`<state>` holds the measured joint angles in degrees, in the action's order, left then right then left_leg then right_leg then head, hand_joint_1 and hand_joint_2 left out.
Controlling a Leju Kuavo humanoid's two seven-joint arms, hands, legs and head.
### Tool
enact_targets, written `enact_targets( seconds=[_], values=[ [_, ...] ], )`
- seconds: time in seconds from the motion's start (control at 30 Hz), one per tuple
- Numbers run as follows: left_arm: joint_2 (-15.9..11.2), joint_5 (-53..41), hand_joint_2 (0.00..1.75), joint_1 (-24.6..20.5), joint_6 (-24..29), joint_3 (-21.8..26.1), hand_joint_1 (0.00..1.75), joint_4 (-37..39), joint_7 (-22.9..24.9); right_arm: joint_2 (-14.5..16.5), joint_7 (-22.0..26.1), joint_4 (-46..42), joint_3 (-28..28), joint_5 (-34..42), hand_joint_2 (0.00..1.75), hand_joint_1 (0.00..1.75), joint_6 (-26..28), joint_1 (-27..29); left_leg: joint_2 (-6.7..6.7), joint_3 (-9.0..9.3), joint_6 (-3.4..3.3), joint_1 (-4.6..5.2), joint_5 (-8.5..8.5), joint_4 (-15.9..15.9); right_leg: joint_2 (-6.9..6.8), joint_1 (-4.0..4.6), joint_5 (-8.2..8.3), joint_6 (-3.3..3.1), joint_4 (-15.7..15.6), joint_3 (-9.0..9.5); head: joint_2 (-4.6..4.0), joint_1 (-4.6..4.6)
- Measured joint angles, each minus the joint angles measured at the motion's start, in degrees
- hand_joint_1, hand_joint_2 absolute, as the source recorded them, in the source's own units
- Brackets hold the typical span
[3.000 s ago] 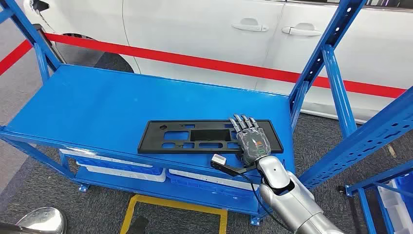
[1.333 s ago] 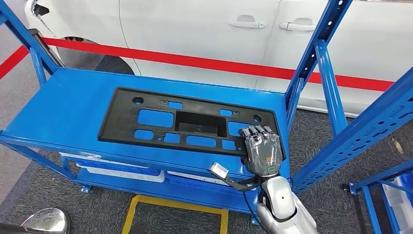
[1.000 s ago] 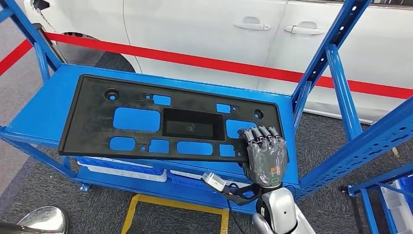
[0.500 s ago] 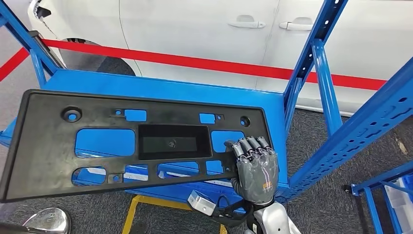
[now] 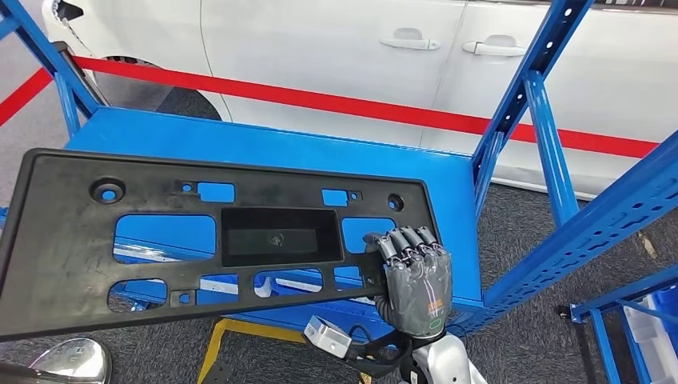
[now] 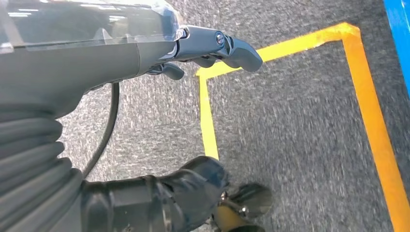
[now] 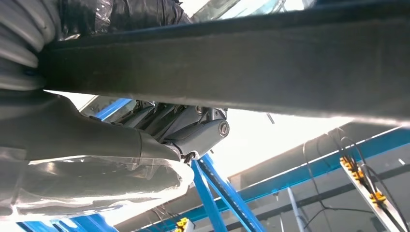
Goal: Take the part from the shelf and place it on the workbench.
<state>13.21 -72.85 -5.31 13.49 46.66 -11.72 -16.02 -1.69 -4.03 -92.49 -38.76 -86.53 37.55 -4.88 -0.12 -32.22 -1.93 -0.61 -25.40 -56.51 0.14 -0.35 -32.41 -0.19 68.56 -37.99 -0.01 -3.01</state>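
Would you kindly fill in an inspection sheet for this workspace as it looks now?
Surface: blue shelf, top deck bare.
Job's things: black plastic panel, lifted off the deck, tilted, held at one end.
Clutter: bins on the lower shelf.
Hands: right hand grips the panel's edge; left hand hangs over grey floor, holding nothing.
Cables: black lead by the right wrist.
Surroundings: white car, red barrier tape, yellow floor tape.

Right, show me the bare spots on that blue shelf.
The blue metal shelf is bare from its back edge to the long black plastic panel, and beside the right upright. The front is crowded: the right hand holds the panel over it.
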Motion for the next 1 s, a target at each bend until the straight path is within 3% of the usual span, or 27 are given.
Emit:
enact_targets(
  seconds=[0.07, 0.1, 0.17, 0.23, 0.27, 0.4, 0.47, 0.53, 0.6, 0.63, 0.7, 0.77, 0.9, 0.93, 1.0],
  values=[
    [0.0, -0.2, 1.75, 0.1, 0.6, 0.0, 0.0, 0.0, 0.4, 0.0, -0.2, 0.3, 0.0, 0.2, 1.75, 1.75, 0.0, 0.2, 0.02, -0.13, -0.03, -0.01, -0.01, -0.1, -0.02, -0.34, -1.87, 0.34, 5.5, -2.52, 0.0, 0.01],
    [0.0, -0.3, 1.75, 0.1, 0.8, 0.0, 0.0, 0.0, 0.6, 0.0, -0.2, 0.4, 0.0, 0.3, 1.75, 1.75, 0.0, 0.3, 0.01, -0.17, 0.03, -0.03, -0.05, -0.2, -0.04, -0.49, -1.16, 0.46, 5.4, -2.44, 0.0, 0.01],
    [0.1, -0.4, 1.75, 0.1, 1.1, 0.0, 0.0, 0.0, 0.9, -0.1, -0.3, 0.6, 0.0, 0.6, 1.75, 1.75, 0.0, 0.3, -0.05, -0.19, 0.29, -0.09, -0.25, -0.6, -0.11, -0.78, 2.36, 0.53, -0.3, 0.52, 0.0, 0.0],
    [0.1, -0.6, 1.75, 0.1, 1.2, 0.0, 0.0, 0.0, 1.0, -0.1, -0.3, 0.6, 0.0, 0.9, 1.75, 1.75, -0.1, 0.3, -0.12, -0.46, 0.81, 0.07, -0.61, -1.3, -0.12, -0.77, 4.51, 0.28, -6.5, 3.57, 0.01, 0.02],
    [0.1, -0.6, 1.75, 0.1, 1.3, 0.0, 0.0, 0.0, 1.0, -0.1, -0.3, 0.7, 0.0, 0.9, 1.75, 1.75, -0.1, 0.3, -0.14, -0.65, 1.1, 0.17, -0.73, -1.5, -0.09, -0.68, 4.77, 0.07, -8.0, 4.19, 0.01, 0.03],
    [0.1, -0.8, 1.75, 0.1, 1.3, 0.1, 0.0, 0.0, 1.1, 0.0, -0.4, 0.7, 0.0, 1.2, 1.75, 1.75, -0.1, 0.4, -0.13, -1.11, 2.28, -0.05, -1.35, -2.3, 0.04, -0.53, 5.02, -1.22, -8.7, 4.13, 0.01, 0.04],
    [0.1, -0.8, 1.75, 0.1, 1.4, 0.1, 0.0, 0.0, 1.1, 0.0, -0.4, 0.7, 0.0, 1.3, 1.75, 1.75, -0.2, 0.4, -0.1, -2.97, 2.76, -0.19, -4.15, -6.6, -0.09, -0.68, 5.26, -1.83, -9.0, 4.23, 0.01, 0.07],
    [0.1, -0.9, 1.75, 0.1, 1.4, 0.1, 0.0, 0.0, 1.1, 0.1, -0.4, 0.8, 0.0, 1.5, 1.75, 1.75, -0.2, 0.4, -0.09, -6.37, 3.12, -0.22, -7.87, -14.1, -0.16, -0.57, 5.28, -2.09, -9.0, 4.13, 0.01, 0.09],
    [0.1, -0.9, 1.75, 0.2, 1.4, 0.1, 0.0, 0.0, 1.1, 0.0, -0.4, 1.0, 0.0, 1.6, 1.75, 1.75, -0.3, 0.5, -0.09, -8.16, 3.22, -0.23, -8.77, -18.2, -0.14, -0.46, 5.27, -2.12, -9.0, 4.12, 0.01, 0.08],
    [0.1, -0.9, 1.75, 0.2, 1.4, 0.1, 0.0, 0.0, 1.1, 0.0, -0.4, 1.1, 0.0, 1.7, 1.75, 1.75, -0.3, 0.5, -0.09, -7.54, 3.14, -0.23, -7.57, -17.0, -0.1, -0.44, 5.26, -2.12, -8.9, 4.15, 0.01, 0.08],
    [0.1, -0.9, 1.75, 0.2, 1.4, 0.1, 0.0, 0.0, 1.2, 0.0, -0.4, 1.2, 0.0, 1.7, 1.75, 1.75, -0.3, 0.5, -0.09, -3.96, 2.75, -0.21, -3.62, -9.6, -0.01, -0.42, 5.19, -2.03, -8.9, 4.28, 0.01, 0.08],
    [0.1, -0.9, 1.75, 0.1, 1.4, 0.1, 0.0, 0.0, 1.2, 0.1, -0.4, 1.2, 0.0, 1.7, 1.75, 1.75, -0.3, 0.5, -0.15, -0.88, 2.3, 0.0, -1.49, -3.1, 0.05, -0.25, 5.15, -1.64, -8.8, 4.18, 0.01, 0.08],
    [0.1, -0.9, 1.75, 0.2, 1.5, 0.1, 0.0, 0.0, 1.2, 0.0, -0.4, 1.2, 0.0, 1.7, 1.75, 1.75, -0.3, 0.4, -0.2, -0.23, 1.31, 0.05, -1.03, -1.2, 0.06, -0.14, 5.17, -0.48, -8.8, 3.96, 0.01, 0.06],
    [0.1, -0.9, 1.75, 0.2, 1.5, 0.1, 0.0, 0.0, 1.1, 0.0, -0.4, 1.2, 0.0, 1.7, 1.75, 1.75, -0.3, 0.4, -0.16, -0.13, 0.91, -0.09, -0.81, -0.9, 0.05, -0.14, 4.4, -0.24, -7.8, 3.57, 0.01, 0.05],
    [0.2, -0.9, 1.75, 0.1, 1.5, 0.2, 0.0, 0.0, 1.1, 0.0, -0.4, 1.2, 0.0, 1.7, 1.75, 1.75, -0.3, 0.4, -0.04, -0.06, 0.34, -0.21, -0.55, -0.6, 0.03, -0.27, 1.19, 0.07, -2.6, 1.25, 0.01, 0.03]
  ],
)
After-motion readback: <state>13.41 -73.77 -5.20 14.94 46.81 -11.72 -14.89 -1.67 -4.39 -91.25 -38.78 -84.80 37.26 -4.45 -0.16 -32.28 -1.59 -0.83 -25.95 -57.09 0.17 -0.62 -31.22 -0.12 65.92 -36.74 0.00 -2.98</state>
